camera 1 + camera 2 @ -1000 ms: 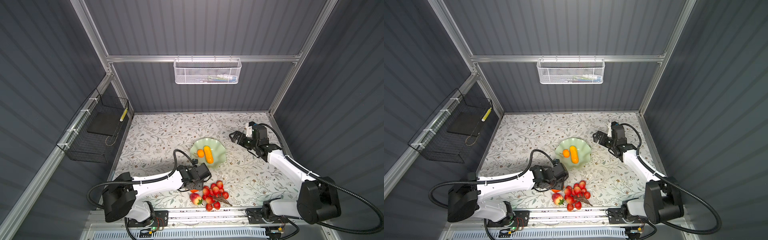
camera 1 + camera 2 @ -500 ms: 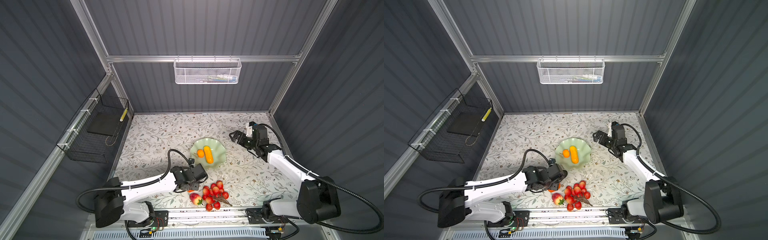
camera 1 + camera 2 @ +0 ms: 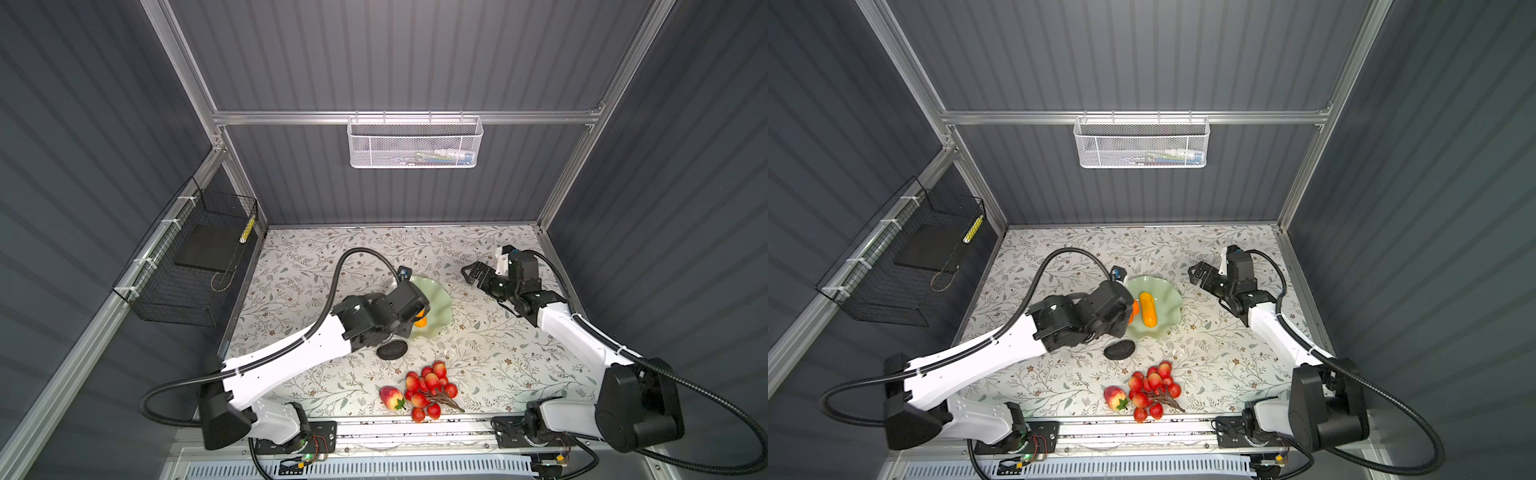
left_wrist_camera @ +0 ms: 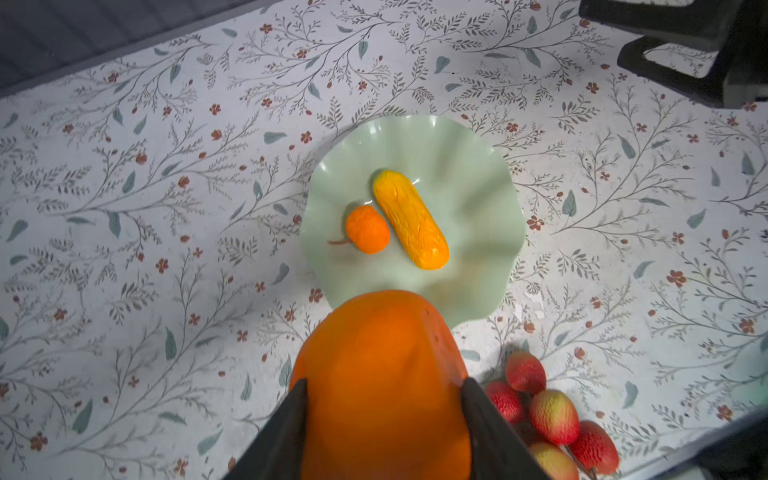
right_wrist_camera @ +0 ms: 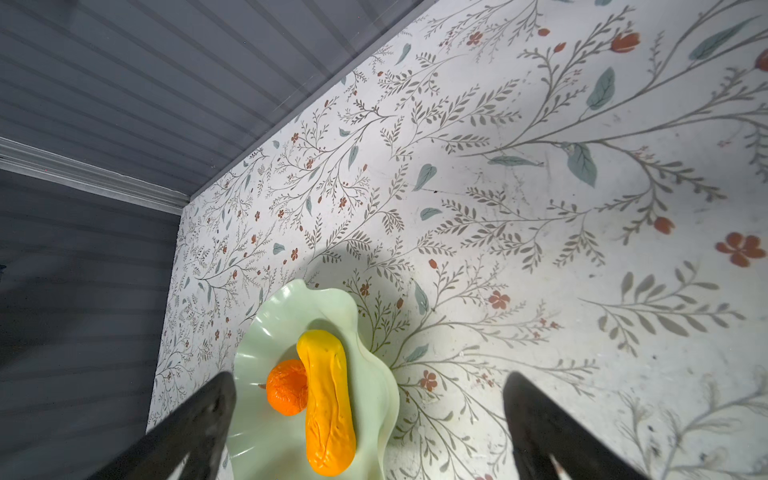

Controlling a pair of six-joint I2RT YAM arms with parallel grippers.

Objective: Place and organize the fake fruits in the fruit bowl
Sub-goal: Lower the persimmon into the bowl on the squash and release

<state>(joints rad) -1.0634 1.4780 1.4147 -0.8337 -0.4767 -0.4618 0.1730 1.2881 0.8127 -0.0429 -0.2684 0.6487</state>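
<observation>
Two high views, two close ones.
You see the whole table (image 3: pixel 299 266) from high at the front in both top views, looking steeply down; your wrist cameras look from close by, and all four share the fruit bowl (image 4: pixel 469 208).

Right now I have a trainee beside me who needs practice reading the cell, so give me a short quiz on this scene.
1. True or false: the left gripper grips the big orange.
2. How many fruits lie in the bowl?
3. Fill in: the jaws of the right gripper stand ___.
Key: 1 true. 2 two, the small orange and the yellow fruit. 3 open.
</observation>
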